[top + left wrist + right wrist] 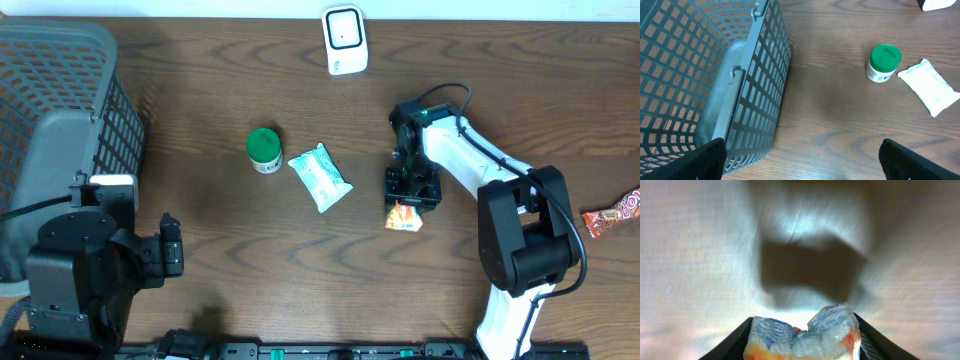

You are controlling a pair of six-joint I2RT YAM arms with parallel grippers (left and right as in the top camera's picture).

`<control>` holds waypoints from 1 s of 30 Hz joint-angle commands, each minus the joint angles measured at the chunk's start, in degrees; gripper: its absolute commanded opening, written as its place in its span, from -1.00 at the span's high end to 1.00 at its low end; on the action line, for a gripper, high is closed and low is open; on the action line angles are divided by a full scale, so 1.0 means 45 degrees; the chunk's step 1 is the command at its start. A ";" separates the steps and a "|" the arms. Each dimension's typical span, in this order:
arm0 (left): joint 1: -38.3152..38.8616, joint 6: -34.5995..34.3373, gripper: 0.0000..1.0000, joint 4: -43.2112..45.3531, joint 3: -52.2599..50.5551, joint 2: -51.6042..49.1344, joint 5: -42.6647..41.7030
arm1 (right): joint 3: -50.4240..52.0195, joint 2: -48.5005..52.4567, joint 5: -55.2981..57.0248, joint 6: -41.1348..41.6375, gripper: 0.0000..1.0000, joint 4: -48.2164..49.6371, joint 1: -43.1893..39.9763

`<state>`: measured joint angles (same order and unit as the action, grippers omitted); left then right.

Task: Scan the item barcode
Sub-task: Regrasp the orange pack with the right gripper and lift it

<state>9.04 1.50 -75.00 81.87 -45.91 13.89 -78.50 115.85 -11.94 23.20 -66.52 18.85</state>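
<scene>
My right gripper (pixel 412 192) is shut on a crumpled orange-and-white snack packet (pixel 404 216) right of the table's middle. In the right wrist view the packet (pixel 802 336) fills the gap between both black fingers (pixel 732 346), with blue print facing the camera. Its dark shadow falls on the wood beyond it. No barcode is readable. A white scanner (pixel 344 40) stands at the back edge, well away from the packet. My left gripper (pixel 170 250) hangs open at the front left with nothing in it (pixel 800 165).
A grey mesh basket (pixel 60 120) (pixel 700 75) takes up the left side. A green-capped jar (pixel 264 149) (pixel 883 62) and a white pouch (pixel 320 177) (pixel 930 86) lie left of the right arm. A red candy bar (pixel 612 213) sits at the right edge.
</scene>
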 commanded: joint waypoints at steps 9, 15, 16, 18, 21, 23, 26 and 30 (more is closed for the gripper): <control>-0.0053 -0.0058 -0.96 -0.0010 -0.0029 0.0010 0.0068 | -0.0243 -0.0097 -0.2157 -0.0034 -0.03 -0.2050 -0.0097; -0.0053 -0.0058 -0.96 -0.0010 -0.0029 0.0010 0.0068 | -0.0243 -0.0097 -0.2278 -0.0024 -0.01 -0.2059 -0.0097; -0.0053 -0.0058 -0.96 -0.0010 -0.0029 0.0010 0.0068 | -0.0243 -0.0097 -0.2278 -0.0024 -0.01 -0.1982 -0.0097; -0.0053 -0.0058 -0.96 -0.0010 -0.0029 0.0010 0.0068 | -0.0243 -0.0097 -0.2317 -0.0019 -0.02 -0.1797 -0.0087; -0.0053 -0.0058 -0.96 -0.0010 -0.0029 0.0010 0.0068 | -0.0243 -0.0097 -0.2579 -0.0024 -0.02 -0.1729 -0.0073; -0.0053 -0.0058 -0.96 -0.0010 -0.0029 0.0010 0.0068 | -0.0243 -0.0097 -0.2705 -0.0024 -0.02 -0.1734 -0.0034; -0.0053 -0.0058 -0.96 -0.0010 -0.0029 0.0010 0.0068 | -0.0243 -0.0097 -0.2705 -0.0024 -0.02 -0.1739 0.0063; -0.0053 -0.0058 -0.96 -0.0005 -0.0029 0.0010 0.0068 | -0.0243 -0.0097 -0.2705 -0.0029 -0.03 -0.1443 0.0243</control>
<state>9.04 1.50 -74.98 81.87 -45.91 13.89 -78.70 115.85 -23.07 23.22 -73.65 19.09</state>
